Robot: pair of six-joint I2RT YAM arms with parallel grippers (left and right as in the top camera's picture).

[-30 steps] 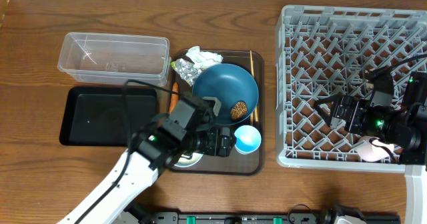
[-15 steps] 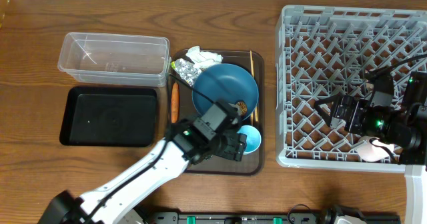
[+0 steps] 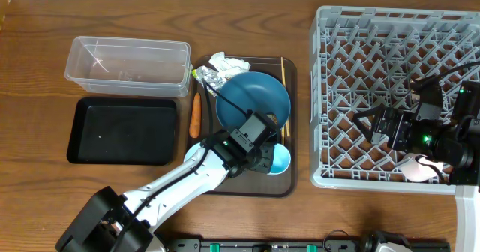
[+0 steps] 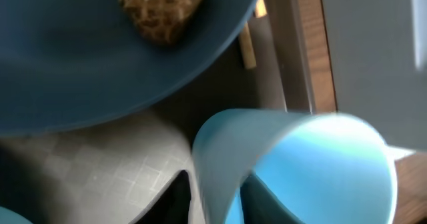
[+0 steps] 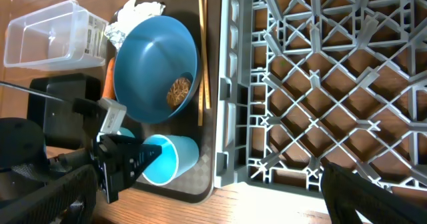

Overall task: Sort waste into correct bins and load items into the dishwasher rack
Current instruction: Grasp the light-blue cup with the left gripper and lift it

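Left tool (image 3: 264, 159): pinching the wall of the light-blue cup (image 4: 307, 171), one finger inside the rim and one outside.
Light-blue cup: on the brown serving tray (image 3: 289, 184), front right corner, just beside the blue plate (image 3: 247, 94).
Brown food lump (image 4: 163, 11): on the plate's near side.
Carrot (image 3: 196, 115): at the serving tray's left edge.
Clear tub (image 3: 127, 42) and black tray (image 3: 124, 102): on the table (image 3: 45, 27), left of the serving tray, tub behind tray.
Right tool (image 3: 373, 124): fingers spread, over the dishwasher rack (image 3: 352, 64), holding nothing.
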